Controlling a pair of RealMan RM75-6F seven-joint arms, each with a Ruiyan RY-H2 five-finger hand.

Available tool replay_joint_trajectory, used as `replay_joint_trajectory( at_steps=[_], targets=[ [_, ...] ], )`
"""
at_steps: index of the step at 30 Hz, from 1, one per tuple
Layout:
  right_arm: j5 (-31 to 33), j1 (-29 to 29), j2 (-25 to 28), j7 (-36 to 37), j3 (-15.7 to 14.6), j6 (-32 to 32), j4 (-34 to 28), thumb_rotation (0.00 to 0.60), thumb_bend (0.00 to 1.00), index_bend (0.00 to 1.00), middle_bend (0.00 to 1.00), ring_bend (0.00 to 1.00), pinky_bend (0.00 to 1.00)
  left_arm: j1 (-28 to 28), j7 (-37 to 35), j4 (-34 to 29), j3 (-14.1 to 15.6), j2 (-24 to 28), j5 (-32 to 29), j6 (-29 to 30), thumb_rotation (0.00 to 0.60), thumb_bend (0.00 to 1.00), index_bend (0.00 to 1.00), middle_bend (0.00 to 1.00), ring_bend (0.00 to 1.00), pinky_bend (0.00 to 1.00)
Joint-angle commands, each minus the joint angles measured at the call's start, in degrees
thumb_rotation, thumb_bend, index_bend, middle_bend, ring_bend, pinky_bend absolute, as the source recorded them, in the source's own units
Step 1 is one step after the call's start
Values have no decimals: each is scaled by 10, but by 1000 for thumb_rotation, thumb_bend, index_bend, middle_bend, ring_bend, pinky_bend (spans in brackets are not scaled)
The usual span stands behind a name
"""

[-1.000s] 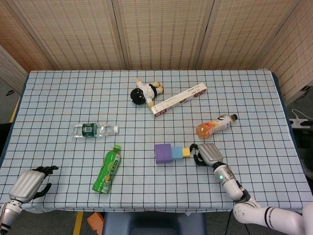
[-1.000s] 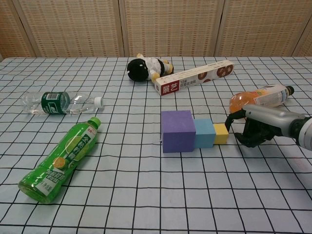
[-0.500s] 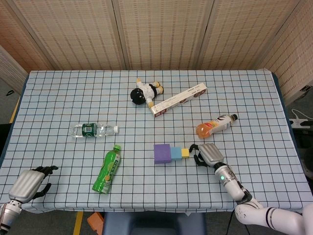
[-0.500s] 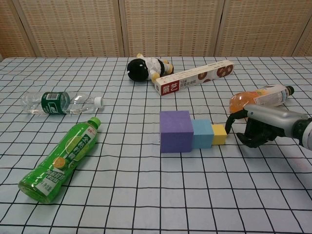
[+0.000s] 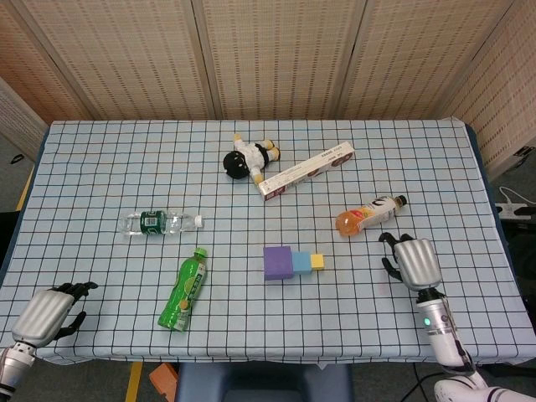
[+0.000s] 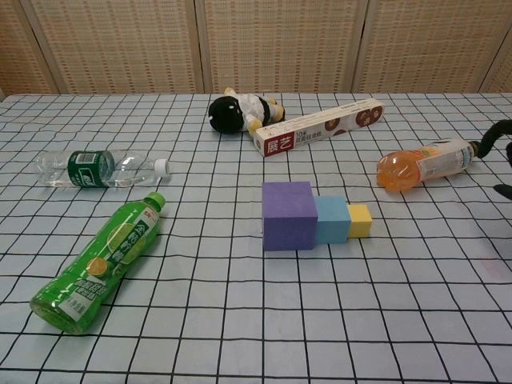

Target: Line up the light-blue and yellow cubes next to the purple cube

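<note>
The purple cube, the light-blue cube and the small yellow cube lie in one touching row near the table's middle. My right hand hovers well to the right of the yellow cube, holding nothing, fingers curved and apart; only its dark fingertips show at the chest view's right edge. My left hand sits at the near left corner with fingers curled, holding nothing.
An orange juice bottle lies just beyond my right hand. A green bottle, a clear water bottle, a plush toy and a long box lie farther off.
My right hand has drawn away from the yellow cube, moving right and leaving a wide gap. The three cubes stay in their row; the left hand has not moved.
</note>
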Motion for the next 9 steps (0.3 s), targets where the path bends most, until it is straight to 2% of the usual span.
replay_joint_trajectory(
  at_steps=[1, 6, 9],
  targets=[
    [-6, -34, 4, 20, -4, 21, 44, 600, 109, 349, 476, 314, 614, 1, 3, -1, -1, -1, -4, -1, 600, 444, 264, 359, 347, 552],
    [-13, -45, -3, 33, 1, 32, 71, 600, 61, 262, 330, 163, 419, 2, 13, -4, -3, -2, -8, -1, 600, 444, 265, 359, 347, 553],
    [-37, -47, -3, 49, -7, 38, 78, 600, 54, 249, 286, 118, 369, 3, 18, -6, -2, -1, -7, 0, 600, 444, 264, 358, 347, 553]
  ],
)
